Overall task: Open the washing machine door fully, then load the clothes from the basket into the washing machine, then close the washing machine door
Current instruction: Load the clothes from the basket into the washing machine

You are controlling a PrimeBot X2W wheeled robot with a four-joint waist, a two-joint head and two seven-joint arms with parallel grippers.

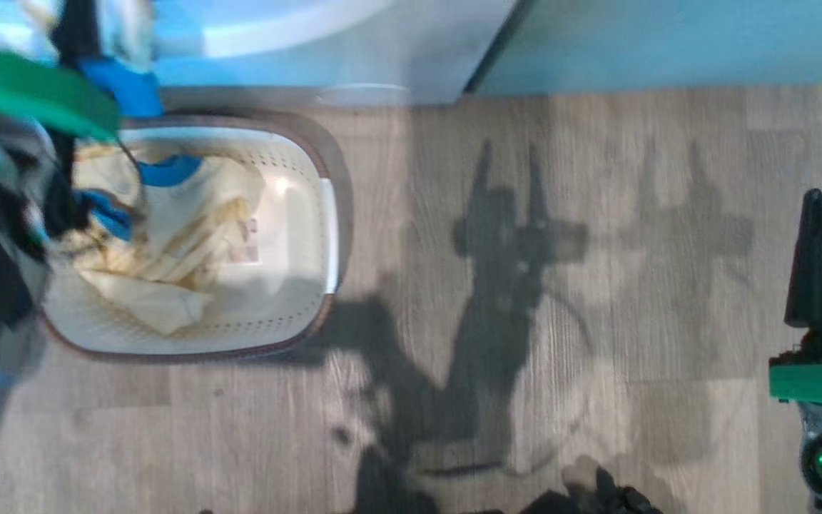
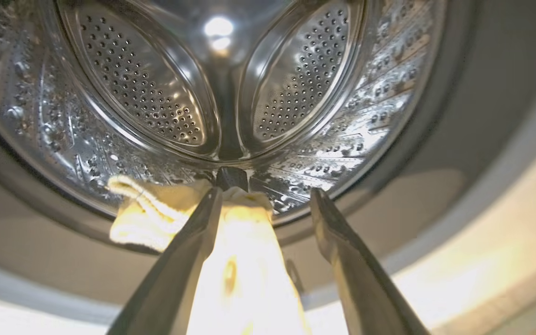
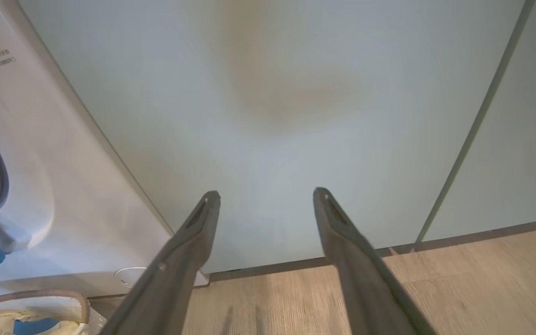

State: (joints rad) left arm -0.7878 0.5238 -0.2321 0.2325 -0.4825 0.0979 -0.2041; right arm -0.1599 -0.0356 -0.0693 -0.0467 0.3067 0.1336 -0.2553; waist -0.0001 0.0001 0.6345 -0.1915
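Observation:
My left gripper [image 2: 265,195] is open at the mouth of the washing machine [image 1: 354,50], facing its steel drum [image 2: 156,93]. A pale yellow garment [image 2: 244,260] lies draped over the grey gasket [image 2: 458,116], below and between the spread fingers. More of the clothes [image 1: 168,243], yellow with blue patches, lie in the basket [image 1: 311,185] on the floor in front of the machine. My right gripper [image 3: 265,193] is open and holds nothing, facing a pale green cabinet. Its dark finger [image 1: 813,264] shows far right of the basket. The washing machine door is out of view.
My blurred left forearm with a green band [image 1: 26,93] crosses the basket's left side. Pale green cabinet panels [image 3: 296,116] stand right of the machine [image 3: 40,186]. Wood floor [image 1: 525,285] stretches between basket and right gripper. The basket rim [image 3: 35,294] shows low left in the right wrist view.

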